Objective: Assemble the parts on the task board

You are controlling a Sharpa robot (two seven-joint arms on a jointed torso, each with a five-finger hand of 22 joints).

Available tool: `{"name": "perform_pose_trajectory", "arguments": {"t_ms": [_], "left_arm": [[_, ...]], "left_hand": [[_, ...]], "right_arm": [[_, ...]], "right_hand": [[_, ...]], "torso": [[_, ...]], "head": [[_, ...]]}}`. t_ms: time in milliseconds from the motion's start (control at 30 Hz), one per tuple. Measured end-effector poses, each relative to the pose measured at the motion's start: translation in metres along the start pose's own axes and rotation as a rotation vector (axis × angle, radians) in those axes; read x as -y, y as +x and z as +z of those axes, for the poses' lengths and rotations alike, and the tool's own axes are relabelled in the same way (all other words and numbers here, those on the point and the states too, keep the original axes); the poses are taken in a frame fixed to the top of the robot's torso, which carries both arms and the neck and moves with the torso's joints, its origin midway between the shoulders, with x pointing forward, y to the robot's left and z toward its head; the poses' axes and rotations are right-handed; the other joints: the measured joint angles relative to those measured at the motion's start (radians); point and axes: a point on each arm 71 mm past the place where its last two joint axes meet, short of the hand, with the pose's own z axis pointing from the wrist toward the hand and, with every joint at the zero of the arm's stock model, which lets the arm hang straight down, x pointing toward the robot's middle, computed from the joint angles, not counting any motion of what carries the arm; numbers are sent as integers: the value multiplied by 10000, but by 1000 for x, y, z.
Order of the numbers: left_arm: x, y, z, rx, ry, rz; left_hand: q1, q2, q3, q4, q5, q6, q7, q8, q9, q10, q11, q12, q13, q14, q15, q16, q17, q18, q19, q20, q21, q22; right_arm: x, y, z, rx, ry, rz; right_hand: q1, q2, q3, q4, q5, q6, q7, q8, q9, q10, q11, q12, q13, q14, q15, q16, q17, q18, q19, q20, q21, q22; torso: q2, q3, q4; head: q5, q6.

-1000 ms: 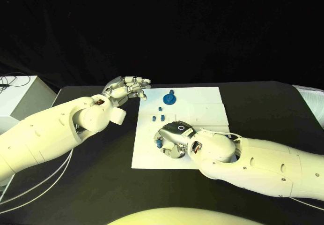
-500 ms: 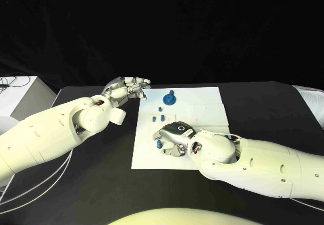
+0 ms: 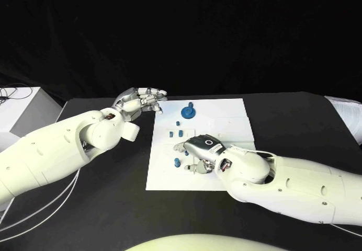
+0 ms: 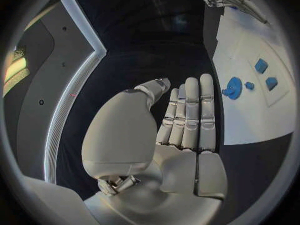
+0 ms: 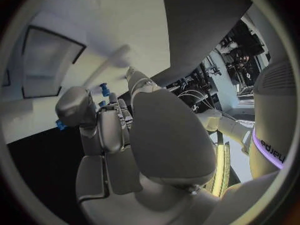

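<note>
The white task board (image 3: 223,123) lies mid-table. On its far part sits a round blue part (image 3: 189,111), with small blue pieces (image 3: 181,128) in a row nearer. My right hand (image 3: 198,151) hovers low over the board's near left part, fingers curled down. One blue piece (image 3: 176,161) lies at its fingertips. In the right wrist view, blue bits show beside and beyond the fingers (image 5: 104,88); a grip is unclear. My left hand (image 3: 141,99) floats off the board's far left corner, fingers straight (image 4: 187,120) and holding nothing.
A white box (image 3: 19,107) stands at the table's left edge and a pale object (image 3: 347,112) at its right edge. The left wrist view shows the round part (image 4: 233,87) and two blue square pieces (image 4: 261,65) on the board (image 4: 250,120).
My right hand has turned a little over the board's near left part, its fingers staying by the blue piece. The left hand has hardly moved. The view itself has shifted slightly.
</note>
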Motion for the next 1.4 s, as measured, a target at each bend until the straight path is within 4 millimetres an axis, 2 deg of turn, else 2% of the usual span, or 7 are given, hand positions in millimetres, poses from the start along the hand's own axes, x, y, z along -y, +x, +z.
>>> {"name": "perform_pose_trajectory", "arguments": {"t_ms": [300,500,633,767,867,1067,1400], "left_arm": [[0,-1,-1,27,-10,14],[-1,-1,0,22,-17,-2],[-1,-1,1,26,-30,-7],[-2,-1,1,35,-44,-8],[-2,-1,1,32,-49,-9],[-2,-2,1,41,-57,0],[0,2,-1,-76,-31,-11]], "left_hand": [[0,0,0,0,0,0,0,0,0,0,0,0,0,0,0,0,0,1,0,0,0,1],[0,0,0,0,0,0,0,0,0,0,0,0,1,0,0,0,1,1,0,0,0,1],[0,0,0,0,0,0,0,0,1,0,0,0,1,0,0,0,0,2,0,0,0,1],[0,0,0,0,0,0,0,0,1,0,0,0,1,0,0,0,1,1,0,0,0,1],[0,0,0,0,0,0,0,0,-15,0,0,0,1,0,0,0,-16,1,0,0,-68,-22],[40,40,-29,29,0,0,0,0,-15,0,0,0,1,0,0,0,-16,1,73,1,-68,-22],[40,40,-28,29,0,0,0,0,-15,0,0,0,2,0,0,0,-16,1,73,1,-68,-21]], "right_arm": [[35,-43,-29,872,511,1395],[53,-66,-51,952,703,3400],[72,-76,-66,1057,1245,4386],[96,-88,-83,1255,2121,4701],[114,-94,-97,1278,3068,4684],[133,-93,-118,595,4883,4705],[140,-73,-135,-1592,7043,5063]], "right_hand": [[-311,177,-83,-34,219,1114,28,353,102,1028,-90,480,20,0,0,-41,-48,0,0,0,6,-18],[-367,234,292,-58,823,1804,-22,740,102,1887,-182,714,38,1,-77,2,67,0,75,-75,162,97],[-541,96,582,-41,910,2184,-120,988,128,2501,-299,880,110,0,-185,2,62,-1,130,-131,396,208],[-1465,95,683,-24,910,2636,-439,1384,325,3748,-472,1681,729,-1,-549,233,440,0,105,-448,939,498],[-2240,52,492,-35,715,2687,-775,1870,761,4355,-995,3495,2651,-18,-810,134,266,-1,107,-718,1214,633],[-3396,419,-457,1,1382,2446,-1028,2994,2254,4714,-1270,10043,10089,-3,-973,567,1001,-1,108,-803,1910,640],[-4167,743,-1083,18,1795,2517,-1137,3374,3110,5789,-1407,12638,12410,19,-1023,1628,1589,-165,109,-866,2676,638]], "torso": [[-12,10,-23],[-19,29,-26],[-18,35,-17],[-17,38,-17],[-13,37,-20],[-8,30,-20],[-29,-8,-30]], "head": [[-212,151],[-383,252],[-484,302],[-568,326],[-641,333],[-766,332],[-981,305]]}}
